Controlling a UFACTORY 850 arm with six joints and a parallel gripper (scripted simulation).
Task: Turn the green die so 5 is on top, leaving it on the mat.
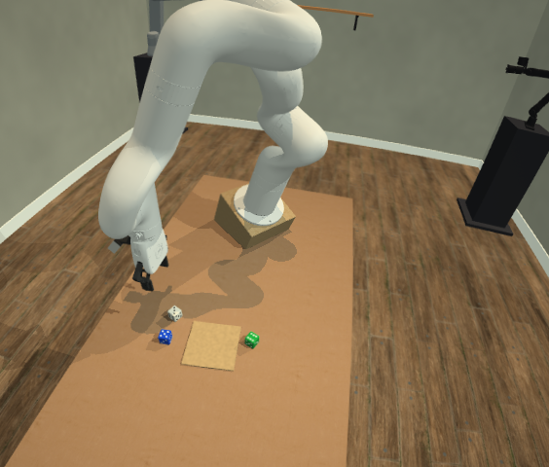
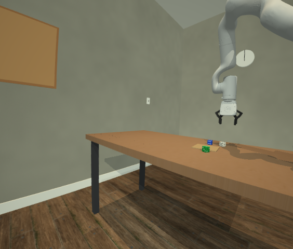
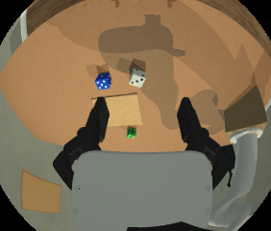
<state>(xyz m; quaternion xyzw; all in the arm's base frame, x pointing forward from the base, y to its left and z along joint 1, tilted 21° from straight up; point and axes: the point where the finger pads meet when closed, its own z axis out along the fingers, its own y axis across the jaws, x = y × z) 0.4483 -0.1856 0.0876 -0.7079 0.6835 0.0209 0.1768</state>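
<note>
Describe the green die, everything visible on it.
The green die is a small, glossy green cube with white pips, lying flat on the table right beside one edge of the tan mat, not on it. The pip counts are too small to read. Nothing grips it: the open gripper hangs high above the table, and the blue die and white die lie across the mat.
</note>
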